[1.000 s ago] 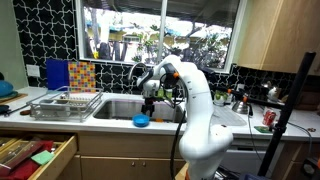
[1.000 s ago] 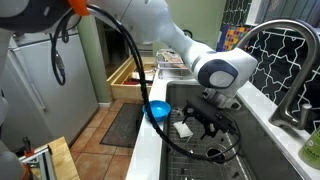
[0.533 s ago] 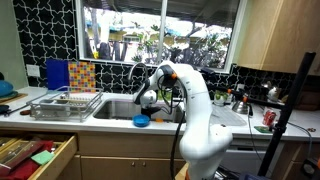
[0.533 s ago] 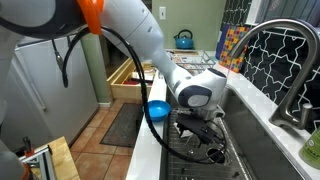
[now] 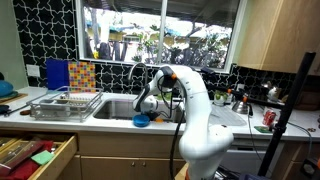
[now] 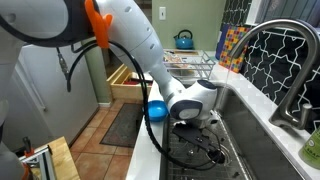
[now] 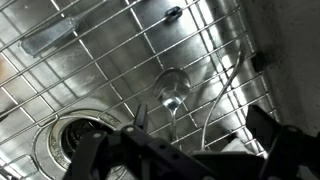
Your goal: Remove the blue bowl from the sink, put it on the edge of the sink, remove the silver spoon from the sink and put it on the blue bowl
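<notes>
Sink (image 7: pixel 95 65) below; jaws wide open, empty, above silver spoon (image 7: pixel 172 92).

The sink (image 7: pixel 215 40) and the spoon (image 7: pixel 172 92) are made of shiny metal; the blue bowl (image 6: pixel 156 110) is seen to be smooth and glossy.

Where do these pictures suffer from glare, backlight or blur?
In an exterior view, the bright window is washed out; in an exterior view, the white robot arm near the lens looks soft; in the wrist view, the steel sink floor glares around the silver spoon, and the black gripper is dark and unfocused.
</notes>
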Tool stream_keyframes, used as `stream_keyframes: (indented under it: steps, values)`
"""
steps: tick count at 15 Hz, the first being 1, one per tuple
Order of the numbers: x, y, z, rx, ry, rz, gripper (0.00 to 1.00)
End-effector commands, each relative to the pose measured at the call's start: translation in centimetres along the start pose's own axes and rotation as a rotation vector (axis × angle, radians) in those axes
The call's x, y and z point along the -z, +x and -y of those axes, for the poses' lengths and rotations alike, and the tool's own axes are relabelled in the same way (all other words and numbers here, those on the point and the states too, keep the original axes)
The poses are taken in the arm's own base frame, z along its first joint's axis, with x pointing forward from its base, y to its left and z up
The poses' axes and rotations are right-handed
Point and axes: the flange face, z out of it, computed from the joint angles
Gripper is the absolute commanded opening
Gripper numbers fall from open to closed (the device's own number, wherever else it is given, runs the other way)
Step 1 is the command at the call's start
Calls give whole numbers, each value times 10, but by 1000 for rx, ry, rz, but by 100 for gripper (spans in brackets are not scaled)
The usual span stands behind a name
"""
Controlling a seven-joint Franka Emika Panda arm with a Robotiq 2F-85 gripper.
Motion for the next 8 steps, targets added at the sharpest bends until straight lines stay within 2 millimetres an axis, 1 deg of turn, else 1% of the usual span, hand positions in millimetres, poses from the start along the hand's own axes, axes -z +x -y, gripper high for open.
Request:
stream_keyframes:
  steps: [1,2,3,4,5,6,8]
  values:
    - [-14,-1,-6,3,10,-40,100]
    - [-16,0,-8,3,10,-44,95]
    - [-18,1,-9,3,19,-51,87]
    - [-20,1,-10,2,20,-54,71]
    - [-21,2,-10,6,23,-58,70]
    - [-22,3,-11,10,22,-62,63]
    - [-23,6,-16,14,19,-67,45]
